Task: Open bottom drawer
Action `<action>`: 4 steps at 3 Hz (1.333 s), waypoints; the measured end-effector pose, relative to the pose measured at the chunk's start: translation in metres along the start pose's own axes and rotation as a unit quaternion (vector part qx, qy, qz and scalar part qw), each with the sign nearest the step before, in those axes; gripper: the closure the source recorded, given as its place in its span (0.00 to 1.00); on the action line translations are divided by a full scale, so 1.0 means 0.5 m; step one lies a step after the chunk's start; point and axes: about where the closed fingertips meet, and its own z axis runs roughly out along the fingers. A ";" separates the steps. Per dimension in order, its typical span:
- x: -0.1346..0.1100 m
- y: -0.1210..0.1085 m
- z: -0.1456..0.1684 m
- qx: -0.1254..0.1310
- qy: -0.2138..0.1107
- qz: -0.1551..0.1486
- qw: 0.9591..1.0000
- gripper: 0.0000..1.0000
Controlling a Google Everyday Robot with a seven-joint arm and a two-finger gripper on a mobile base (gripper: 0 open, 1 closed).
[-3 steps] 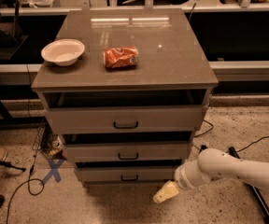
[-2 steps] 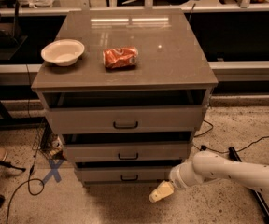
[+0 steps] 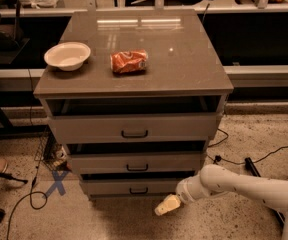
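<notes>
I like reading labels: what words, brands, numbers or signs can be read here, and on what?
"X": a blue mark on the floor, left of the bottom drawer.
Print on the red packet on the cabinet top: too blurred to read.
No text visible on the bowl or the hand, low by the bottom drawer's right end.

Speckled floor [image 3: 264, 129], loose cables [image 3: 32, 194], blue tape X [image 3: 57, 182]; pincer [image 3: 165, 206] low above it.
</notes>
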 end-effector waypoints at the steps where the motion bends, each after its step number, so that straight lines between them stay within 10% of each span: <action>1: 0.008 -0.032 0.045 0.020 0.004 -0.018 1.000 0.00; 4: 0.017 -0.191 0.219 0.033 -0.025 -0.107 0.993 0.00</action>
